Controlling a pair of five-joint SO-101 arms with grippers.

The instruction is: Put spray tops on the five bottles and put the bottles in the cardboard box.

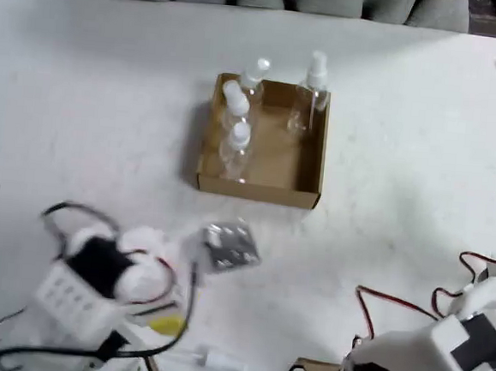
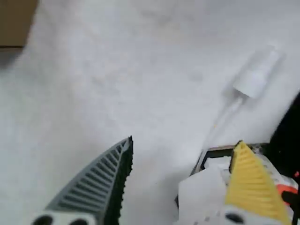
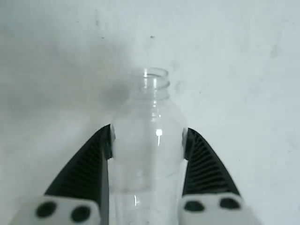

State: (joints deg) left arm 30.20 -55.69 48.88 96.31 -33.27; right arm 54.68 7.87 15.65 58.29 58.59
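So four capped bottles point(image 1: 234, 141) are standing in the cardboard box point(image 1: 260, 191) in the middle of the worktop point(image 1: 83, 95), three bunched along one side and one in the far corner, so I'd call this most of the way done. The last bottle point(image 3: 147, 108) is gripped in the right claw point(image 3: 148, 131), which has both fingers pressed against its shoulders just under the neck. The neck is bare and the opening faces away from the wrist, which makes sense if the idea is to keep the mouth exposed so a top can go on. The matching spray top point(image 2: 255, 77) is lying on its side on the worktop near the base of the left arm, well away from the box, with its thin dip tube trailing toward the arm. The left claw point(image 2: 185, 140) hangs over the worktop near it, spread wide with nothing in it. One finger is grey and the other is yellow, and the top sits off to the yellow finger's side rather than between them. My guess is that the left claw needs to line up on that top and grab it by the head, not the tube. The tube looks flimsy, and the top could easily roll or skid away if it gets nudged.
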